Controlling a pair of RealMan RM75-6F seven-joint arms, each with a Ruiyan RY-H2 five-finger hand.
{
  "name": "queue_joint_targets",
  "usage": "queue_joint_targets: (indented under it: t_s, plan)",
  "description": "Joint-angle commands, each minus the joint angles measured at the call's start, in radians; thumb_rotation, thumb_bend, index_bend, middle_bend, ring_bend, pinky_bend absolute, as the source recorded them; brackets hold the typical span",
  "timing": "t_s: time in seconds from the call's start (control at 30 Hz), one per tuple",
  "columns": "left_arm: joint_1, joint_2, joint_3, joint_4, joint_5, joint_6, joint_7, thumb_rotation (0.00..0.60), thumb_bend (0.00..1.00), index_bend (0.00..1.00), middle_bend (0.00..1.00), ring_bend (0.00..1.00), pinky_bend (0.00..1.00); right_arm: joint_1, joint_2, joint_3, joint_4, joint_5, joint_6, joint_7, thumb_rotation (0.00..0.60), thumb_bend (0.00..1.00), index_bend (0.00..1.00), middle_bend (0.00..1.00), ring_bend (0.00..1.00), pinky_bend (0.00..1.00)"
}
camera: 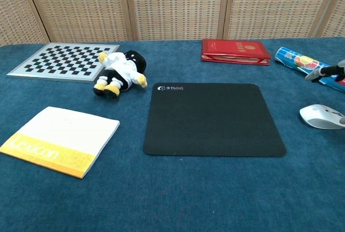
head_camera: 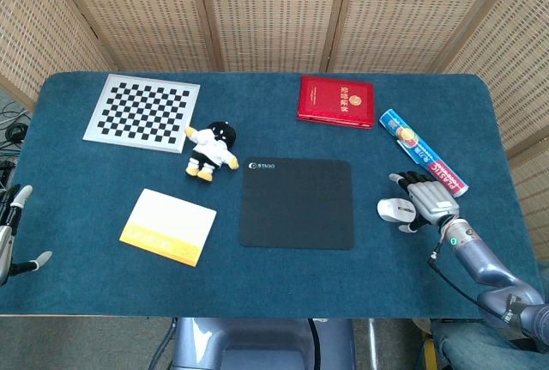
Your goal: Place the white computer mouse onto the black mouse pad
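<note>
The mouse pad (head_camera: 297, 203) lies near the middle of the table (head_camera: 257, 288), with the mouse (head_camera: 395, 209) just off its right edge, apart from it and directly beside the right hand (head_camera: 426, 200). Toward the far edge sit the checkerboard (head_camera: 142, 112) at the left corner, the booklet (head_camera: 337, 100) right of centre, and the tube (head_camera: 423, 163) (lying aslant) near the right edge behind the mouse. The doll (head_camera: 211, 150) lies between the checkerboard and the pad, and the notepad (head_camera: 168, 226) sits left of the pad toward the near edge.
</note>
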Motion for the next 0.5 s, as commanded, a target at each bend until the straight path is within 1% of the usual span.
queue_joint_targets:
  t_s: [0.03,0.2,0.37,0.43,0.5]
  plan:
    - [-0.003,-0.002,0.0,0.001,-0.006,-0.006,0.007,0.6,0.03,0.0,0.0,0.0,0.0,-0.001,-0.039,-0.001,0.039,-0.005,-0.001,0.014,0.6,0.0,0.11,0.14,0.01,0.13]
    - [-0.004,-0.001,-0.002,0.0,-0.013,-0.008,0.009,0.6,0.03,0.0,0.0,0.0,0.0,0.003,-0.106,0.006,0.127,0.013,-0.008,0.021,0.6,0.02,0.13,0.19,0.08,0.18]
    - [-0.004,0.0,-0.003,0.002,-0.018,-0.008,0.003,0.6,0.03,0.0,0.0,0.0,0.0,0.006,-0.147,0.006,0.186,0.022,-0.027,0.027,0.6,0.05,0.17,0.23,0.13,0.2]
    - [-0.004,0.0,-0.004,0.002,-0.018,-0.009,0.002,0.6,0.03,0.0,0.0,0.0,0.0,0.005,-0.16,0.003,0.209,0.018,-0.023,0.02,0.6,0.06,0.18,0.25,0.14,0.21]
    - [-0.005,0.001,-0.004,0.002,-0.019,-0.01,0.001,0.6,0.03,0.0,0.0,0.0,0.0,0.001,-0.176,0.002,0.235,0.013,-0.012,0.014,0.6,0.08,0.2,0.27,0.16,0.23]
